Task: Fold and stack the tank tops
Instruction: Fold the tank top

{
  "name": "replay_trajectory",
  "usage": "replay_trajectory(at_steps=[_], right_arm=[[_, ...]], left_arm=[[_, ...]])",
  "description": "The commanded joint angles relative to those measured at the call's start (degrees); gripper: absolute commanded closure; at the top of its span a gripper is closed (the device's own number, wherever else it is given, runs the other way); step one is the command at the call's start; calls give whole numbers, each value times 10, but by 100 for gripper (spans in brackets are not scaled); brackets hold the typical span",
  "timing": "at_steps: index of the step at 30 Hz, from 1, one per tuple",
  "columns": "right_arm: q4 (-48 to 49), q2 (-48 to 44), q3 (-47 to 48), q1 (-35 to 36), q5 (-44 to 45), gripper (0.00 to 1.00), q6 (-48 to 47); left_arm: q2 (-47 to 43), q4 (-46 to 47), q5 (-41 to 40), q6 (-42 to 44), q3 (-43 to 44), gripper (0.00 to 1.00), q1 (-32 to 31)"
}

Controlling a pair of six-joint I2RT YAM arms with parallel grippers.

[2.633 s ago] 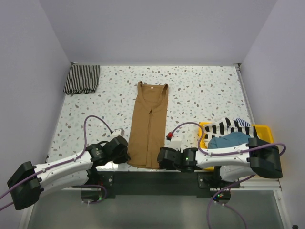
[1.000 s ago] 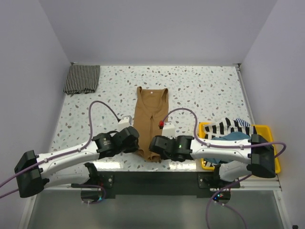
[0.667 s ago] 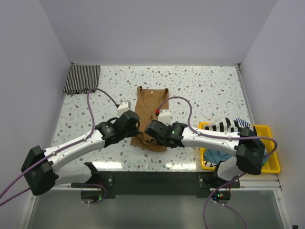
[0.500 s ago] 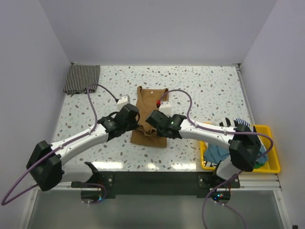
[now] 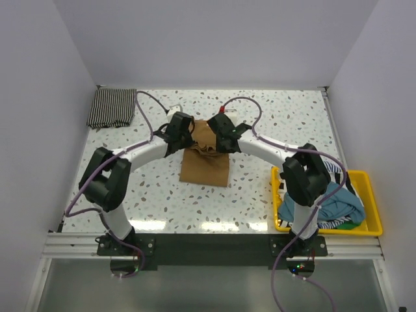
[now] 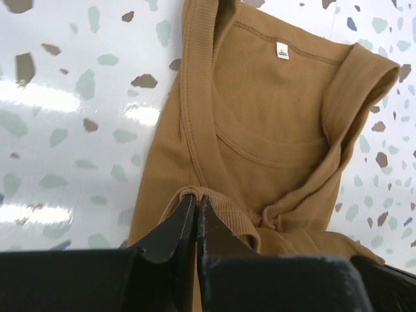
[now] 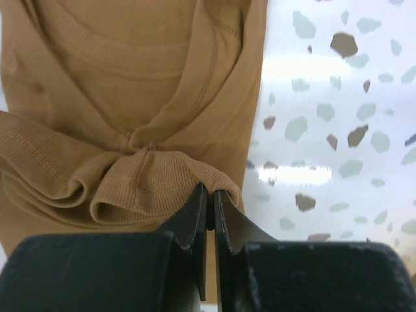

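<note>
Left arm (image 5: 140, 153) and right arm (image 5: 266, 149): white link shells, black joint housings, a purple cable (image 5: 146, 107) looping behind each tool. Left tool (image 6: 195, 199) and right tool (image 7: 209, 190): matte black, two tapered fingers on a black block.

Overhead view was bright and even, only faint soft shadows; a white glare strip sat along the lower edge of the table (image 5: 214, 225); wrist views had shiny blotches on it too; left gripper (image 6: 196, 203) and right gripper (image 7: 209, 195) looked dark and blurry at the bottom of frame; ribbing on the tan tank top (image 7: 130, 97) was sharp.
</note>
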Motion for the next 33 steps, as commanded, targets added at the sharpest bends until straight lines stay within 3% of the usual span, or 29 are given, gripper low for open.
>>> replay_trajectory(at_steps=[1, 2, 3, 5, 6, 9, 13, 17, 21, 27, 33], right_arm=[[31, 32, 43, -33, -39, 97, -25], [34, 37, 50, -38, -40, 93, -26], [39, 43, 51, -41, -40, 77, -29], [41, 44, 57, -48, -40, 59, -37], [43, 42, 58, -49, -39, 47, -40], [37, 24, 58, -52, -23, 34, -49], [23, -6, 45, -51, -8, 33, -47], [48, -25, 3, -32, -12, 40, -38], [35, 28, 39, -13, -12, 49, -36], [27, 121, 95, 2, -10, 49, -41], [45, 141, 47, 24, -13, 50, -43]], left_arm=[[59, 77, 44, 41, 50, 93, 18], [70, 80, 48, 42, 54, 81, 21], [82, 93, 52, 46, 55, 75, 24], [84, 92, 52, 42, 56, 57, 32], [73, 94, 52, 39, 52, 54, 36], [29, 88, 25, 27, 26, 47, 38], [-29, 60, -15, 5, -8, 46, 38], [-72, 76, 8, -3, -51, 47, 37], [-82, 82, 30, -22, -80, 50, 31], [-90, 102, 40, -53, -158, 53, 28], [-123, 124, 50, -74, -216, 55, 24]])
